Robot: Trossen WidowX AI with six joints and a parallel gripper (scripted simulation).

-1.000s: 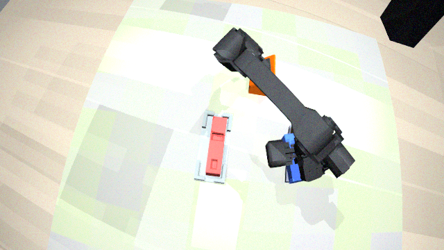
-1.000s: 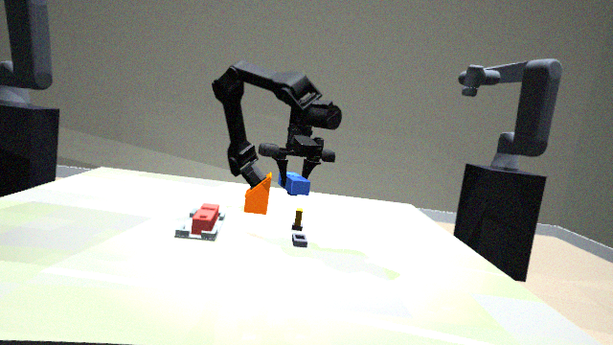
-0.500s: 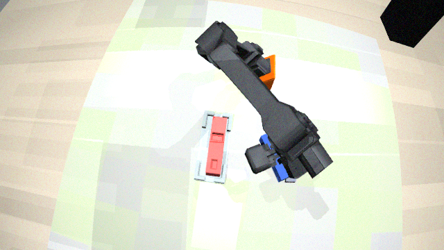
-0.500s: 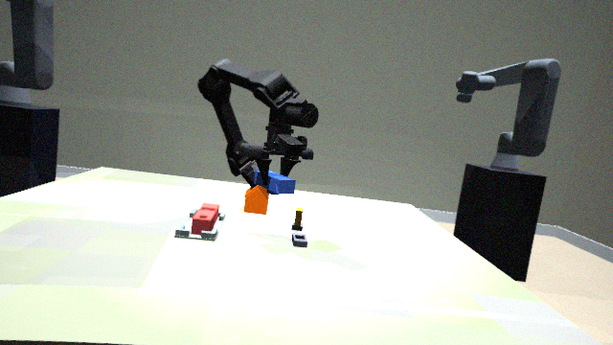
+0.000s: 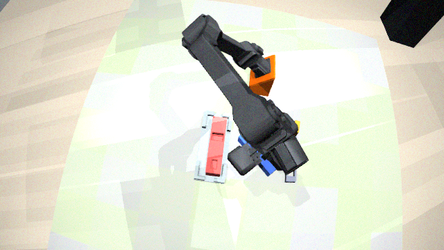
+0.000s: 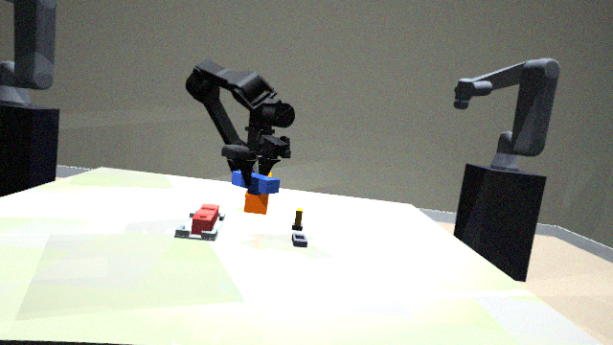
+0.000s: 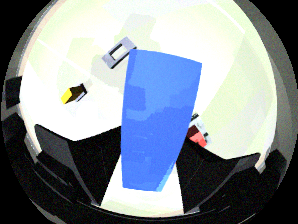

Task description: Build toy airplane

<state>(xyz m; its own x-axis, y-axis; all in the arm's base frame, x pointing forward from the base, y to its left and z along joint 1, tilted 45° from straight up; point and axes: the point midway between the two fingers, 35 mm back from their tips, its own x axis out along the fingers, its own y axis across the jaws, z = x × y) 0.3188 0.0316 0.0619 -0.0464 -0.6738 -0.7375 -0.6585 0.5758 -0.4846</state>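
Near edge of the table (image 5: pixel 260 222) (image 6: pixel 335 297) (image 7: pixel 235 100) foremost; farther in, an open grey frame (image 5: pixel 295 176) (image 6: pixel 300 245) (image 7: pixel 109 58), toward the right edge. At much the same depth, nearer the left edge, grey jig (image 5: pixel 222 179) (image 6: pixel 182 234) (image 7: pixel 200 121) with red fuselage (image 5: pixel 216 151) (image 6: pixel 206 220) (image 7: pixel 197 139) in the cradle, apparently flat, sockets upward and unfilled. Just beyond the frame, yellow tail fin (image 5: pixel 297 127) (image 6: pixel 299 216) (image 7: pixel 70 95), upright in a dark holder. Above the table, between jig and fin, fingers (image 5: pixel 265 157) (image 6: pixel 256 181) clamped on blue wing (image 5: pixel 268 168) (image 6: pixel 268 185) (image 7: pixel 157 115). Toward the far edge, orange mount (image 5: pixel 261 87) (image 6: pixel 256 203). Step in hand, by judgement: wing to fuselage. Keep high over the jig walls; turn the wing square across the body, tab over the larger socket, probably; level, then lower straight and gently. Watch for a tab caught on the rim; release only once fully down.
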